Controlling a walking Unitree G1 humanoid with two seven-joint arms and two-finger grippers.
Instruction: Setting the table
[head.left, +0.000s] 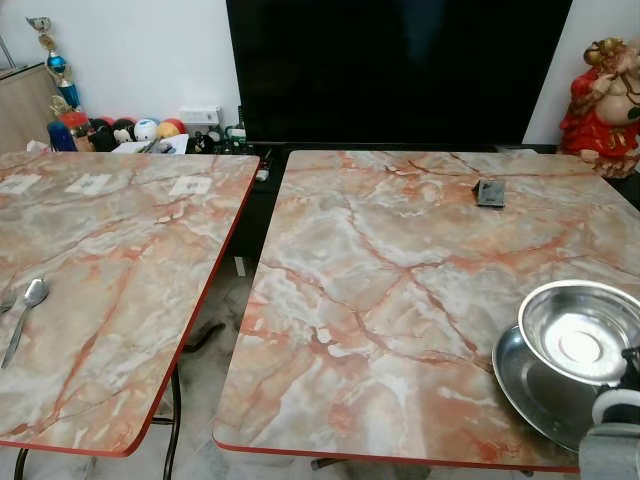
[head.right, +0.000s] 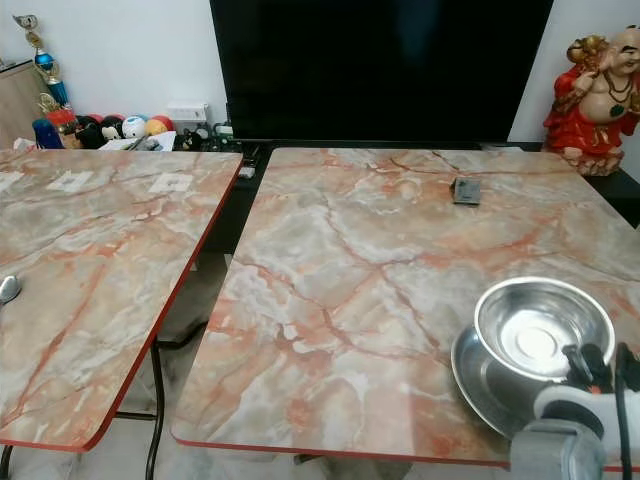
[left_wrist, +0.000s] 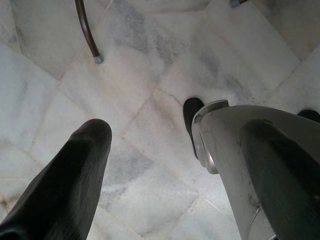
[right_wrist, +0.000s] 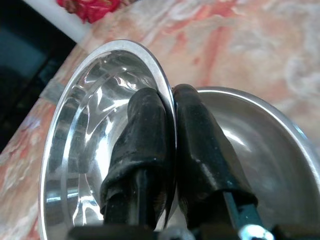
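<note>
At the near right corner of the right-hand marble-patterned table (head.left: 400, 300), the right gripper (right_wrist: 172, 125) is pinching the rim of the shiny round steel bowl (head.right: 540, 325), one black finger inside and one outside. The bowl is hanging tilted just above the flat round steel plate (head.left: 535, 385), overlapping its far edge, so the set-down looks to lie straight below. The left gripper (left_wrist: 150, 165) is hanging open over the floor, holding nothing. A metal spoon (head.left: 25, 315) is lying on the left table (head.left: 120, 270), well apart.
</note>
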